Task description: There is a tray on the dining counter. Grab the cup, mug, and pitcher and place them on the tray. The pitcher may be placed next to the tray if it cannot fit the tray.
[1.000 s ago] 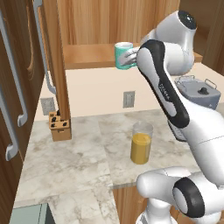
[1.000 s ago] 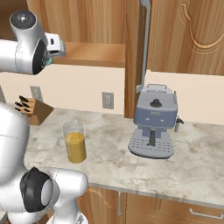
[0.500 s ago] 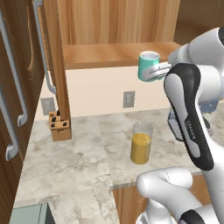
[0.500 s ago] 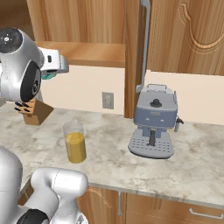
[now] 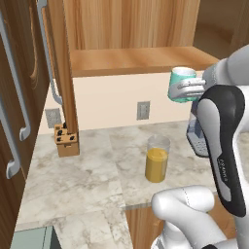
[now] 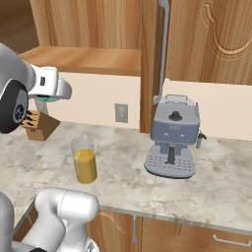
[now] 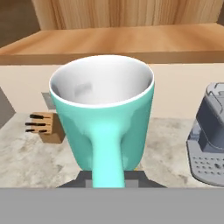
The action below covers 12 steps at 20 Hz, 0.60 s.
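Mug in the grip, swinging away from the wall worktop

The end effector [image 5: 190, 89] is clenched on the teal mug [image 5: 181, 84], gripping it by the handle, which the hand view shows running down between the fingers with the white inside facing the camera. Compared with a second ago, the arm has carried the mug sideways and clear of the wooden shelf [image 5: 136, 59], and it now hangs high in the air. Below the end effector and off to one side, the pitcher [image 5: 157, 159] of orange liquid stands untouched on the marble worktop [image 5: 87, 170]; the knife block [image 5: 65, 140] sits farther off, and the coffee machine [image 6: 172, 138] lies on the pitcher's other side. Judged from this, the mug is picked and in transit, so the tray on the dining counter is the next target; the pitcher remains to be fetched.
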### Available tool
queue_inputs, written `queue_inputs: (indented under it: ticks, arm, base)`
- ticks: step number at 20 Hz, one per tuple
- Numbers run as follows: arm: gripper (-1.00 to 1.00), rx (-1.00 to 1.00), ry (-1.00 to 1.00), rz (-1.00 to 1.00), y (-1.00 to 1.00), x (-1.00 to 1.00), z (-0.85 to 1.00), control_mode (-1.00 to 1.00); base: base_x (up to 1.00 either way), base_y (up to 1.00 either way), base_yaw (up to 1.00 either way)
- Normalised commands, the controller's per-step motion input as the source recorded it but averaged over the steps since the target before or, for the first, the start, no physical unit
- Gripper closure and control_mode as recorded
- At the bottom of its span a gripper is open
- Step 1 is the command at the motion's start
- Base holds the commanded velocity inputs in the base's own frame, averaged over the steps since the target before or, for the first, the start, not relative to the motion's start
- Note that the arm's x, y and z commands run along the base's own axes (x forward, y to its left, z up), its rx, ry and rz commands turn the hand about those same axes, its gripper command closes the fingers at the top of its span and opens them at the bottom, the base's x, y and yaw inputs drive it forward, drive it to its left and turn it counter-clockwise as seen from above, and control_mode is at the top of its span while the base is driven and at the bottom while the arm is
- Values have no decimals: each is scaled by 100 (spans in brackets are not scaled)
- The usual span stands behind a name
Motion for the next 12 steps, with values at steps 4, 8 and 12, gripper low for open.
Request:
queue_inputs:
  ticks: [4, 8, 12]
  arm:
    - [100, 1, 9, -9, -13, -45, 0, -100]
    - [100, 0, 6, -2, -7, -37, 0, -100]
    - [100, 0, 7, -6, 0, -20, 0, -100]
  base:
    - [0, 0, 0]
    - [0, 0, 0]
    - [0, 0, 0]
